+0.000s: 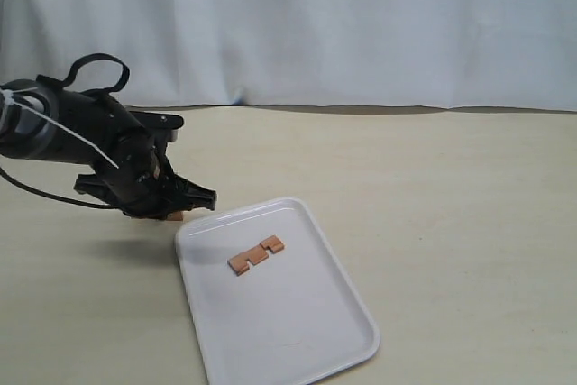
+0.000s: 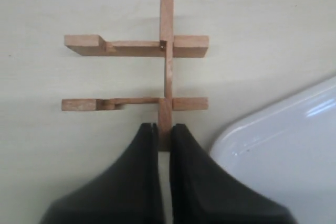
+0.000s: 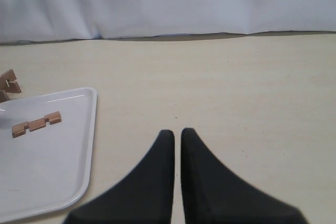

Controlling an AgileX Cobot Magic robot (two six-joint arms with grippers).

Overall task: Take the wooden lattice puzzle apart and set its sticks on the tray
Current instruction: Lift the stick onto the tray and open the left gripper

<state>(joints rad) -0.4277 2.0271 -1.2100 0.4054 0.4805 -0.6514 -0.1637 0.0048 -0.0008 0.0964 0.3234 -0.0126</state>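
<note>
1 stick [image 1: 256, 255] on tray [image 1: 288, 313], 3 left interlocked in puzzle [image 2: 167, 51], L gripper [image 2: 164, 129] clamped on its near end; R gripper [image 3: 176, 132] together, empty.

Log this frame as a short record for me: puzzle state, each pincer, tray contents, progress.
puzzle: wooden lattice puzzle, three slats interlocked, off the tray by its corner
left pincer: shut on the end of one puzzle slat
right pincer: shut, holding nothing, over the table
tray: one loose stick lying flat
progress: one stick placed, three not yet separated
</note>
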